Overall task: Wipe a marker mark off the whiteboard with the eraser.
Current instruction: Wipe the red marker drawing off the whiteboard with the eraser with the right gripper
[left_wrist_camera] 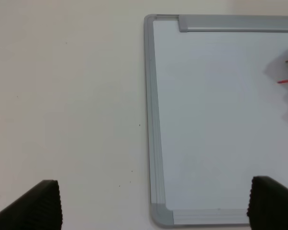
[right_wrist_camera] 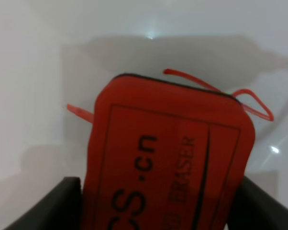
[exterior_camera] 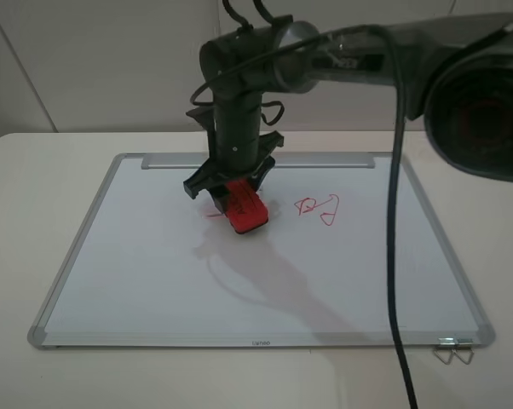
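Red eraser (exterior_camera: 248, 210) pinched by right gripper (exterior_camera: 233, 181) on marker mark (exterior_camera: 212, 214); left gripper (left_wrist_camera: 156, 203) spread.

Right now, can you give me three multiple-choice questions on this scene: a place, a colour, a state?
1. Where on the board is the eraser?
A. at a near corner
B. over the left mark
C. on the silver strip

2. What colour is the right scribble?
A. blue
B. green
C. red

3. How is the left end effector?
A. open, empty
B. shut on the eraser
C. shut on a pen

Key: 1 B, red strokes stick out from under it; 2 C, its lines show red; 3 A, its fingers stand wide apart, holding nothing.
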`<state>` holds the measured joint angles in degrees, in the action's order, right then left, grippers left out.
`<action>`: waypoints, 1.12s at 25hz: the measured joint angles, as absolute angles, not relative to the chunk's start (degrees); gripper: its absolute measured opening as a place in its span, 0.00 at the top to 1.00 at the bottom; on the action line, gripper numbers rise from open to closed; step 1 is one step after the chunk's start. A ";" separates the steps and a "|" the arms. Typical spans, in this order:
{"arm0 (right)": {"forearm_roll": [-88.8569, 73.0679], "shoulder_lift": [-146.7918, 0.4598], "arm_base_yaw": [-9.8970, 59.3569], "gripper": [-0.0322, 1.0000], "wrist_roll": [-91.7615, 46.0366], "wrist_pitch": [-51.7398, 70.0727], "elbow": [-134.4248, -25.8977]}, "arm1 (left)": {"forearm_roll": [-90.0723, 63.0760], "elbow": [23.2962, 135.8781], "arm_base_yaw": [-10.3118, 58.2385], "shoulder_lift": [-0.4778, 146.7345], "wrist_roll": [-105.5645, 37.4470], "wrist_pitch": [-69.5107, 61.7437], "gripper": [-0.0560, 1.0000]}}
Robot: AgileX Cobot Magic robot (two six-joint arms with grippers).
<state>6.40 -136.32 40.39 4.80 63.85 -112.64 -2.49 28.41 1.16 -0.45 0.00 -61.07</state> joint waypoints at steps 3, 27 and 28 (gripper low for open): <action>6.24 -138.36 41.46 0.44 4.80 64.19 -114.29 | -2.49 28.41 1.16 -0.45 0.00 -61.07 0.21; 6.42 -142.95 40.43 0.44 7.76 66.29 -119.06 | -2.49 28.41 1.16 -0.45 0.00 -61.07 0.21; 6.42 -142.95 39.66 0.44 7.76 66.29 -119.06 | -2.49 28.41 1.16 -0.45 0.00 -61.07 0.21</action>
